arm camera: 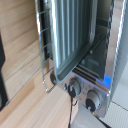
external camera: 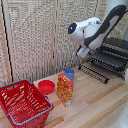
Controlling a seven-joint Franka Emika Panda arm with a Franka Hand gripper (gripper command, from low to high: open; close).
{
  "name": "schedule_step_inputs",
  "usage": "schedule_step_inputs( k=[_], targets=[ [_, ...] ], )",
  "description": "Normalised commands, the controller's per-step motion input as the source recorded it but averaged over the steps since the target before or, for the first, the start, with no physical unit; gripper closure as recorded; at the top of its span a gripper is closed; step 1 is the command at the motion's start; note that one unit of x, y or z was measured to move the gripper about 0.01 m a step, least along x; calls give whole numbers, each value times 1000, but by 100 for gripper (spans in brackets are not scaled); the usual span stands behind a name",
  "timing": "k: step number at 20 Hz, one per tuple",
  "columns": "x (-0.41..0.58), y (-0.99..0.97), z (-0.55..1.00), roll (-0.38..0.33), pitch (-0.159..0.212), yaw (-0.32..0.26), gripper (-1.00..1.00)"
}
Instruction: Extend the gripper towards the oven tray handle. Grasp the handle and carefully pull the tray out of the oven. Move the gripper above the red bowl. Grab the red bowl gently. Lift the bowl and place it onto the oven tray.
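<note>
Gripper (external camera: 82,51) hovers at oven (external camera: 114,55) front, clear of tray (external camera: 109,61); open or closed: can't tell. Tray looks pulled out over door. Bowl (external camera: 46,86) on table by basket (external camera: 23,102), untouched. Bowl pick & place remain.

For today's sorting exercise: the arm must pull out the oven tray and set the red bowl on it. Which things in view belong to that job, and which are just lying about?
Belong to the job:
gripper
oven
tray
red bowl

Just lying about:
red basket
blue cup
orange snack bag
</note>
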Motion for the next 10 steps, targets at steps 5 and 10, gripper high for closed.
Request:
schedule_step_inputs(
  k=[5, 10],
  targets=[
    [62, 438, 307, 259, 0, -146, -100],
    [56, 537, 187, 239, 26, -118, -100]
  ],
)
